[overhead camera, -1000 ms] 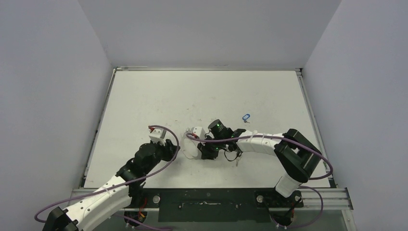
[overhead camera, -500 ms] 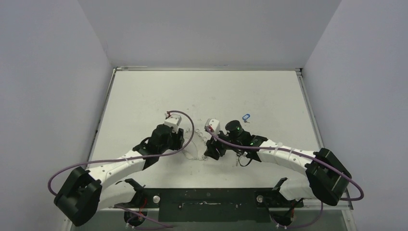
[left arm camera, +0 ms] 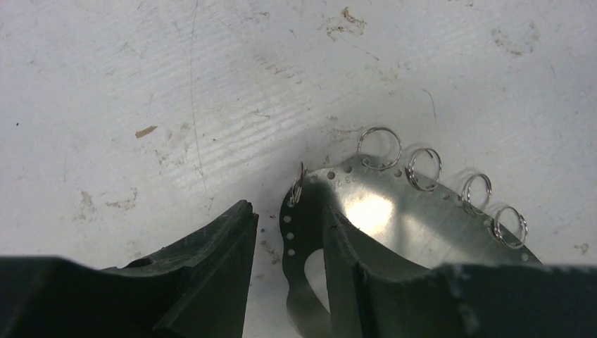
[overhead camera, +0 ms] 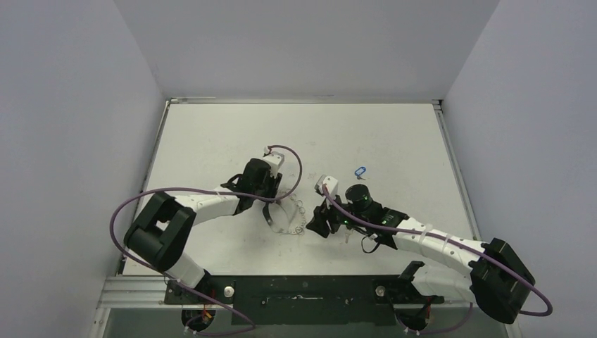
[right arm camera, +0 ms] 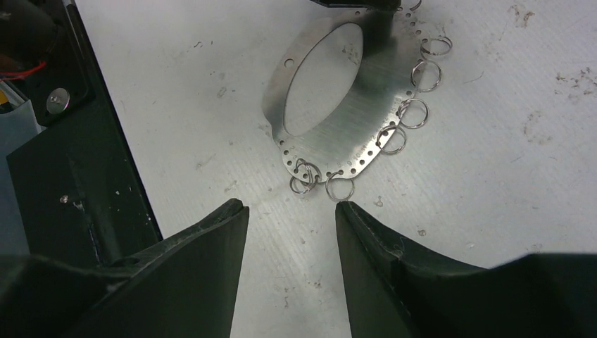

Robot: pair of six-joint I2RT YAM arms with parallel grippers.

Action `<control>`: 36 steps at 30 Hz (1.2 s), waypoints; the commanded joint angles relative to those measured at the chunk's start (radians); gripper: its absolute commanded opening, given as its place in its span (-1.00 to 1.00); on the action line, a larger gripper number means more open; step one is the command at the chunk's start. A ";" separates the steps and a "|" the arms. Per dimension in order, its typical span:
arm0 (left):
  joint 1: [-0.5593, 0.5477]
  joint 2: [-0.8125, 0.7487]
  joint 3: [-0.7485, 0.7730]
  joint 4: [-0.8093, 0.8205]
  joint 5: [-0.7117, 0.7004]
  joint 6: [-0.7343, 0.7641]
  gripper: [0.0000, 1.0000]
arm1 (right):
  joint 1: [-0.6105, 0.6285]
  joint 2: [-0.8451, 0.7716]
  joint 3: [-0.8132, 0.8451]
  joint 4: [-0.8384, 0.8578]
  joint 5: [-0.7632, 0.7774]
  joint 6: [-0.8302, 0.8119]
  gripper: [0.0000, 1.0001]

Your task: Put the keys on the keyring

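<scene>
We find the keyring lying flat on the table, between the two grippers. The left gripper stands spread and straddles the plate's rim, with one finger outside it and the other over the plate by the big hole. A gap shows on the outer side, so there is no pinch. The right gripper is likewise spread, just short of the loops, touching nothing. The blue key lies well apart from the keyring, beyond the right gripper.

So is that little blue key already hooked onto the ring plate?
No, the blue key lies alone on the table, well apart from the keyring.
</scene>
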 commanded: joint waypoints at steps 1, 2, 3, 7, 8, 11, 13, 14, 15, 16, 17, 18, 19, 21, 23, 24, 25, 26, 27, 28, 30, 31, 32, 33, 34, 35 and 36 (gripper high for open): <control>0.017 0.076 0.081 0.064 0.044 0.042 -0.27 | -0.009 -0.048 -0.007 0.020 0.019 0.014 0.00; 0.018 0.089 0.089 0.067 0.044 0.045 -0.28 | -0.009 -0.051 -0.006 0.011 0.020 0.011 0.00; 0.018 0.103 0.093 0.072 0.044 0.046 -0.30 | -0.009 -0.053 -0.005 0.004 0.019 0.010 0.00; 0.022 0.137 0.098 0.095 0.049 0.053 -0.42 | -0.010 -0.056 -0.001 -0.012 0.017 0.005 0.00; 0.023 0.142 0.098 0.099 0.049 0.054 -0.45 | -0.011 -0.058 -0.001 -0.012 0.014 0.005 0.00; 0.025 0.157 0.102 0.103 0.051 0.052 -0.54 | -0.010 -0.058 -0.001 -0.010 0.012 0.006 0.00; 0.026 0.163 0.105 0.105 0.052 0.049 -0.66 | -0.011 -0.055 0.001 -0.008 0.009 0.008 0.00; 0.026 0.164 0.106 0.104 0.056 0.049 -0.69 | -0.011 -0.053 0.003 -0.007 0.005 0.012 0.00; 0.026 0.167 0.107 0.104 0.058 0.050 -0.77 | -0.011 -0.050 0.007 -0.008 0.001 0.015 0.00; 0.026 0.167 0.110 0.100 0.060 0.051 -0.83 | -0.011 -0.048 0.010 -0.008 -0.002 0.020 0.00; 0.026 0.167 0.111 0.095 0.062 0.054 -0.91 | -0.011 -0.046 0.014 -0.009 -0.004 0.023 0.00; 0.026 0.167 0.113 0.086 0.064 0.057 -1.00 | -0.011 -0.046 0.016 -0.010 -0.004 0.026 0.00; 0.026 0.163 0.116 0.079 0.062 0.060 -1.00 | -0.010 -0.047 0.018 -0.009 -0.004 0.029 0.00; 0.026 0.152 0.117 0.067 0.060 0.070 -1.00 | -0.010 -0.052 0.019 -0.006 -0.003 0.030 0.00; 0.027 0.129 0.109 0.063 0.053 0.076 -1.00 | -0.011 -0.055 0.020 -0.004 0.001 0.031 0.00; 0.026 0.114 0.103 0.063 0.052 0.080 -1.00 | -0.011 -0.056 0.021 -0.002 0.002 0.034 0.00; 0.026 0.089 0.096 0.063 0.052 0.085 -1.00 | -0.010 -0.058 0.020 -0.001 0.004 0.034 0.00; 0.026 0.068 0.088 0.063 0.055 0.089 -1.00 | -0.011 -0.059 0.020 0.001 0.005 0.036 0.01; 0.026 0.044 0.079 0.064 0.059 0.095 -1.00 | -0.011 -0.063 0.019 0.004 0.005 0.034 0.01; 0.026 0.020 0.070 0.064 0.066 0.101 -1.00 | -0.011 -0.067 0.016 0.012 0.006 0.033 0.01; 0.025 -0.031 0.051 0.054 0.086 0.119 -1.00 | -0.011 -0.082 0.009 0.025 0.002 0.023 0.05; 0.024 -0.059 0.046 0.041 0.097 0.121 -1.00 | -0.014 -0.091 0.004 0.036 -0.002 0.015 0.09; 0.023 -0.086 0.041 0.027 0.126 0.143 -1.00 | -0.014 -0.104 -0.004 0.048 -0.004 0.007 0.14; 0.023 -0.113 0.036 0.011 0.145 0.153 -1.00 | -0.015 -0.118 -0.012 0.065 -0.003 0.000 0.18; 0.022 -0.142 0.031 -0.006 0.163 0.162 -1.00 | -0.017 -0.133 -0.024 0.083 -0.004 -0.010 0.22; 0.022 -0.171 0.027 -0.018 0.184 0.166 -1.00 | -0.017 -0.152 -0.031 0.095 -0.003 -0.024 0.26; 0.022 -0.202 0.018 -0.030 0.208 0.170 -1.00 | -0.017 -0.166 -0.037 0.106 0.000 -0.035 0.30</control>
